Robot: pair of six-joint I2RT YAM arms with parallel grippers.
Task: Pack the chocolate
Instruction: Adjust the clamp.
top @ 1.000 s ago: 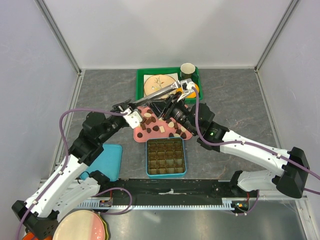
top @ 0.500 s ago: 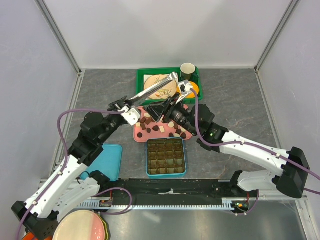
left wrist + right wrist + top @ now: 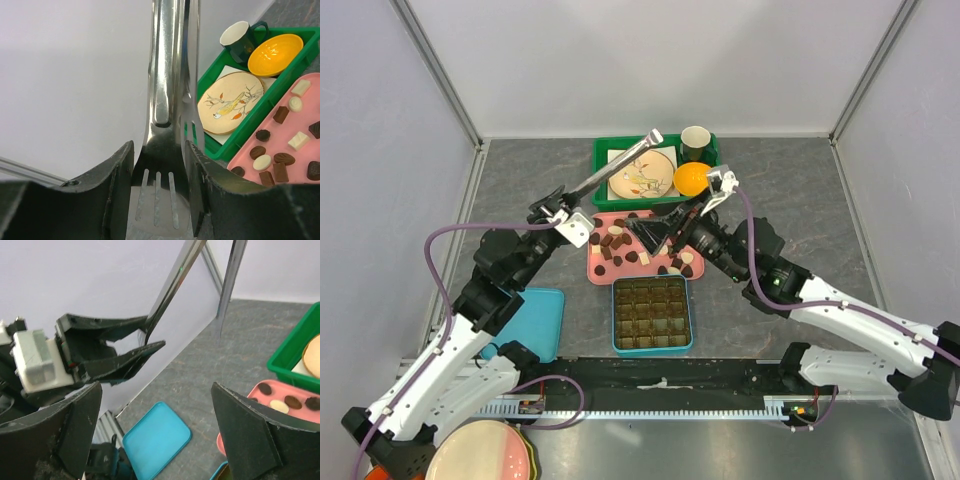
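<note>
The chocolate (image 3: 618, 239) lies loose on the pink tray (image 3: 595, 268). The tray sits on the table between the green bin (image 3: 601, 160) and the blue compartment tin (image 3: 615, 315). No piece can be made out in the tin, so packing appears not yet begun.

Left claw (image 3: 159, 165): clenched on the metal tongs (image 3: 615, 168). Their slotted end sits between its fingers, and the long arms point up and away over the green bin.

Right claw (image 3: 660, 228): spread wide, grasping nothing, positioned over the tray.

Hazards:
- The tongs are raised and tilted on a single grip. A slack hold could let them pivot or drop onto the tray and scatter pieces.
- The slotted end appears to be the held end. If so, picking would fail until the tongs are turned.
- The claws work near each other, so a wide sweep risks collision.
- Small pieces may slip out or land across a divider.
</note>
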